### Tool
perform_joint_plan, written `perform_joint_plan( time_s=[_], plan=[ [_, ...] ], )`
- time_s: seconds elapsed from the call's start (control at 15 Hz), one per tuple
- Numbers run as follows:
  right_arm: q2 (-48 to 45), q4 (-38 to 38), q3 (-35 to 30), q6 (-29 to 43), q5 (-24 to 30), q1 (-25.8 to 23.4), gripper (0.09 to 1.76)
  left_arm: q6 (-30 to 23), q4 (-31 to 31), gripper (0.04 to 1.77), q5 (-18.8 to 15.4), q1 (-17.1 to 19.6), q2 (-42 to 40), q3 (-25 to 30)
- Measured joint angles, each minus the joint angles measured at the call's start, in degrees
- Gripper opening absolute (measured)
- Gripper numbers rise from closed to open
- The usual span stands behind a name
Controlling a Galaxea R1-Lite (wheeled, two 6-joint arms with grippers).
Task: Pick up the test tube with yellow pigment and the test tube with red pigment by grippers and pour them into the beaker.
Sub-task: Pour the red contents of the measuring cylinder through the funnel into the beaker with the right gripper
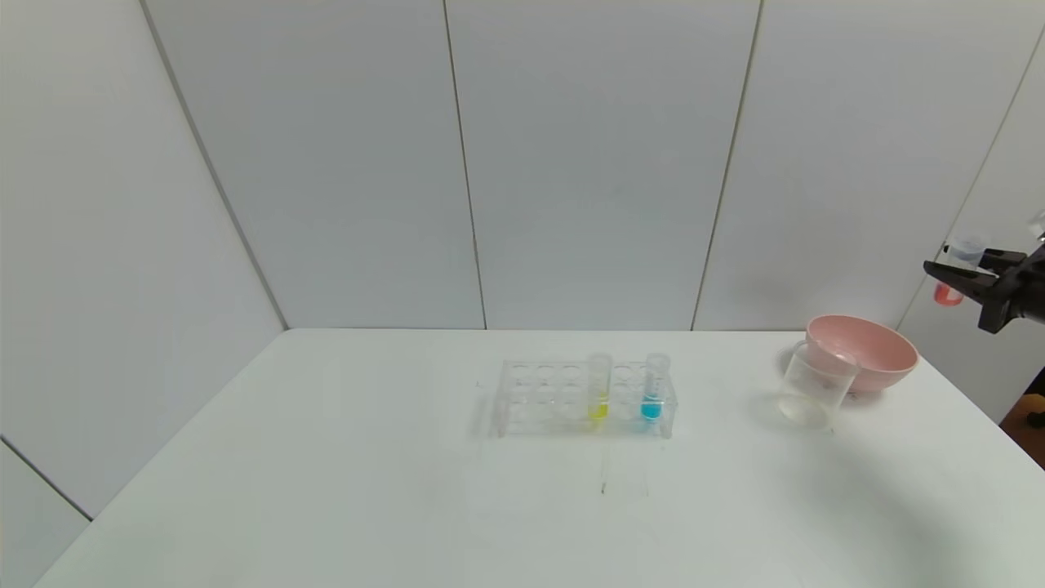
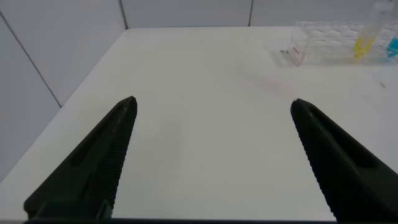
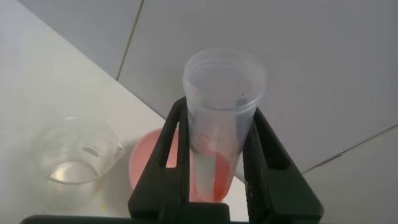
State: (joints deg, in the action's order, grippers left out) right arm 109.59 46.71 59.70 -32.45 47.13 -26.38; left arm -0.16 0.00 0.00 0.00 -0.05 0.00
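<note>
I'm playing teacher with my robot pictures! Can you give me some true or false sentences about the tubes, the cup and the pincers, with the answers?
1. The right pincer grips the slim clear tube with red liquid. True.
2. The clear tube with yellow liquid lies flat on the white table. False: it stands in the clear plastic rack.
3. The left pincer is open and empty. True.
4. The small clear beaker stands inside the pink bowl. False: it stands on the table in front of it.

clear glossy beaker (image 1: 816,384), matt pink bowl (image 1: 867,349), transparent plastic rack (image 1: 584,400), smooth white table (image 1: 326,490)
</note>
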Motion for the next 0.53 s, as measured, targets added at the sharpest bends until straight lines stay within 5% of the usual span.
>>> perform_joint_plan(
  time_s=[0.53],
  plan=[
    [5.3,0.1,0.4,-22.2,-0.3,3.0,0.55,0.0,0.0,1.76,0.0,0.0,0.0,0.0]
  ],
)
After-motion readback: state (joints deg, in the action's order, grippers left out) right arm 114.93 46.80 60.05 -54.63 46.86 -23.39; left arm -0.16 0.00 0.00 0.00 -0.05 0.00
